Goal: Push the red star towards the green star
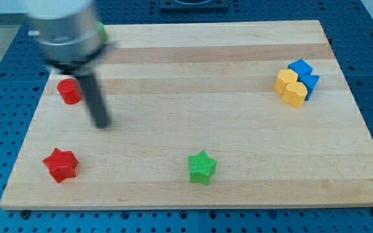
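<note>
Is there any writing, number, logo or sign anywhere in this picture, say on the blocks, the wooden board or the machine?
None can be read.
The wooden board is bare wood.
The red star, green star, red cylinder, yellow blocks and blue blocks carry no marks.
The arm's grey housing is too blurred to show any label.
My tip is plain dark, above the red star and beside the red cylinder.

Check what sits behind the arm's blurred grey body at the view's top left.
A sliver of green block shows past the arm; its shape is covered. Lower down, the red round block sits just left of the rod, above my tip.
</note>
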Tool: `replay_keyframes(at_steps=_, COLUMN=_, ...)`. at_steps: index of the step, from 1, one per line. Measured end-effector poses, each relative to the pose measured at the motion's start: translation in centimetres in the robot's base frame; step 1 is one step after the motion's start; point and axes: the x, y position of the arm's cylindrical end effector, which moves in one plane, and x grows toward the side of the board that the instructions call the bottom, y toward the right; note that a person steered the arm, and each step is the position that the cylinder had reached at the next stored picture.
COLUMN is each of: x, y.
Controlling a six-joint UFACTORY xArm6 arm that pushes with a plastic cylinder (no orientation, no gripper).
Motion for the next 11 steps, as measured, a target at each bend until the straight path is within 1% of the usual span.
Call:
replay_keyframes(at_steps=1, x=2.0, y=-8.5)
replay_keyframes(at_steps=2, x=3.2, y=-8.5)
replay_keyframes(at_steps=4, x=9.1, y=-8.5)
replay_keyframes(at_steps=5, x=10.3, y=-7.6)
replay_keyframes(at_steps=7, x=10.3, y=1.8)
replay_keyframes(at_steps=8, x=10.3, y=0.1)
replay_keyframes(at_steps=9, x=9.8, y=-4.0)
replay_keyframes(at_steps=10, x=7.8, y=-4.4)
replay_keyframes(at_steps=11, x=8.2, y=0.0)
